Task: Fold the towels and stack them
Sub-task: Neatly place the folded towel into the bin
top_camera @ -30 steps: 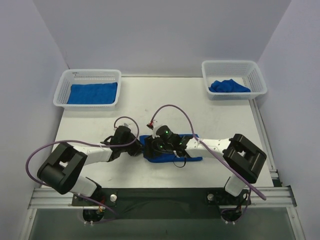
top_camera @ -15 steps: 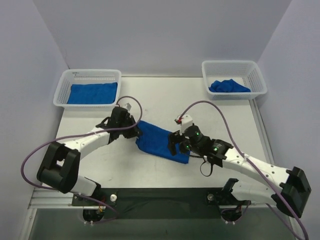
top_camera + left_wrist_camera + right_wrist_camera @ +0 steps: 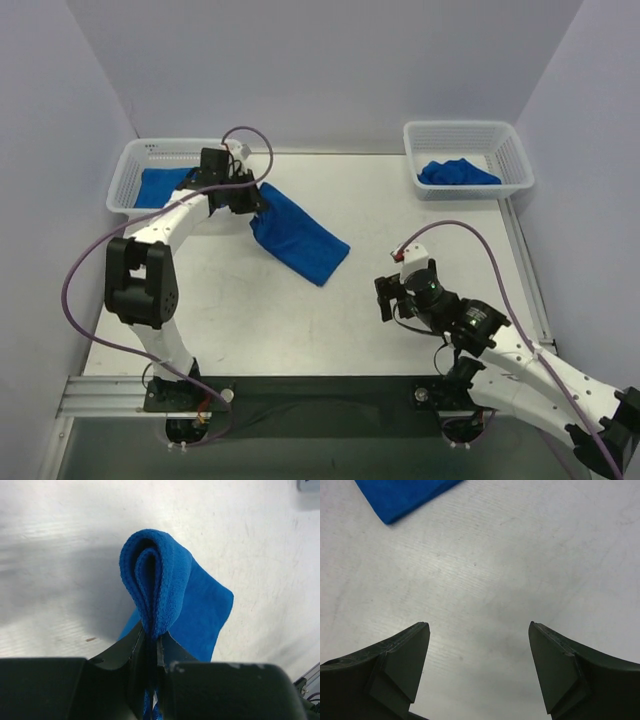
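Observation:
A folded blue towel (image 3: 298, 238) hangs slanting from my left gripper (image 3: 250, 203), which is shut on its upper end just right of the left basket. In the left wrist view the folded towel (image 3: 162, 587) bulges out past the pinching jaws of the left gripper (image 3: 152, 639). Its lower corner reaches the table near the middle. My right gripper (image 3: 385, 298) stands open over bare table at the near right; in the right wrist view the right gripper (image 3: 479, 626) holds nothing, and the towel corner (image 3: 402, 495) lies at the upper left. Other towels lie in the baskets.
A white mesh basket (image 3: 128, 181) at the back left holds a flat blue towel (image 3: 160, 186). Another white mesh basket (image 3: 512, 155) at the back right holds a crumpled blue towel (image 3: 457, 173). Purple cables loop off both arms.
The left gripper has carried the folded towel from the near middle up and back toward the left basket. The right gripper let go, opened wide and drew back to the near right.

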